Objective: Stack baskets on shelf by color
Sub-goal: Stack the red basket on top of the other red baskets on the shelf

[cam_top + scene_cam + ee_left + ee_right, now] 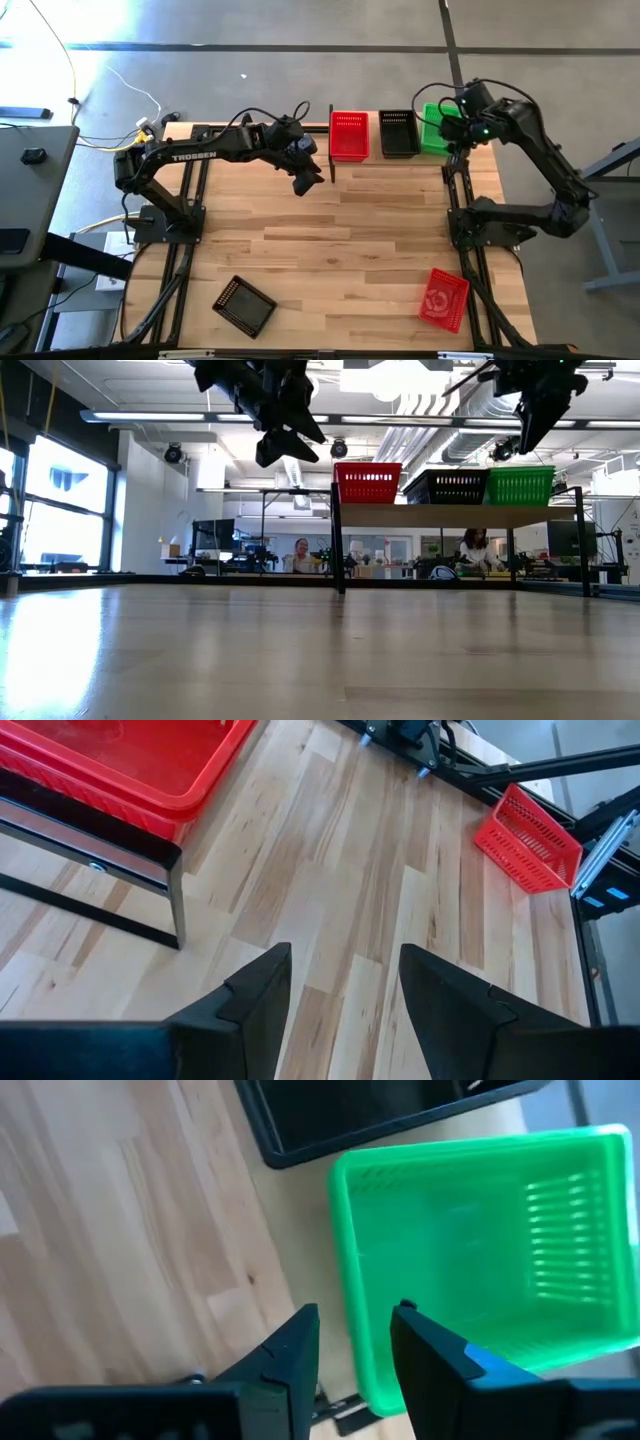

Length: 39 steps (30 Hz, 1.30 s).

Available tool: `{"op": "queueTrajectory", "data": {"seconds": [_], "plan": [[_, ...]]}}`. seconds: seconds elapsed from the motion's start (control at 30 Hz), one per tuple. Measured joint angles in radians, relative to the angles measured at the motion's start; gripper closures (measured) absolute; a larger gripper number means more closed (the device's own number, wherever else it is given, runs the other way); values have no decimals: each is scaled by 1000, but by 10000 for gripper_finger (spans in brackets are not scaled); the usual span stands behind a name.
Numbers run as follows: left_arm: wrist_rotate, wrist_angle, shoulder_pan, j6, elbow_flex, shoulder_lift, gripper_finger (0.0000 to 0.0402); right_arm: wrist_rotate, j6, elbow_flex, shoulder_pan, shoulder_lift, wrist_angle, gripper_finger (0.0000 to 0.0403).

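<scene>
On the shelf point(450, 516) at the table's far edge stand a red basket point(349, 135), a black basket point(398, 133) and a green basket point(436, 130), side by side on their bottoms. My right gripper point(355, 1318) is open just above the green basket's point(480, 1250) near right corner, clear of it in the low view point(533, 435). My left gripper point(345, 970) is open and empty, high above the table point(307, 177), left of and in front of the shelf's left end. A black basket point(245, 304) and a red basket point(443, 298) lie on the table.
The loose black basket lies near the table's near left corner, and the loose red basket stands upright near the near right corner point(527, 825). The shelf's thin black leg point(177, 890) stands close to my left gripper. Bare wood spans the table's middle point(330, 240).
</scene>
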<state>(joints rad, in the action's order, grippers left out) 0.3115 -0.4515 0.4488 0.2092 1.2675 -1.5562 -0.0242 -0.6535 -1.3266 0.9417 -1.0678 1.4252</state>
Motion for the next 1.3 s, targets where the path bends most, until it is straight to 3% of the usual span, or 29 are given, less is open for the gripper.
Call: {"op": "queueTrajectory", "data": {"seconds": [0.57,0.77,1.07,1.3], "plan": [[0,0,0,-1,0,0,225,71,105,0,0,-117,14,290],[0,1,0,-3,0,0,225,208,128,0,0,-129,67,290],[0,1,0,-3,0,0,225,155,136,0,0,-121,68,290],[0,1,0,-2,0,0,225,185,168,0,-10,-77,59,290]]}}
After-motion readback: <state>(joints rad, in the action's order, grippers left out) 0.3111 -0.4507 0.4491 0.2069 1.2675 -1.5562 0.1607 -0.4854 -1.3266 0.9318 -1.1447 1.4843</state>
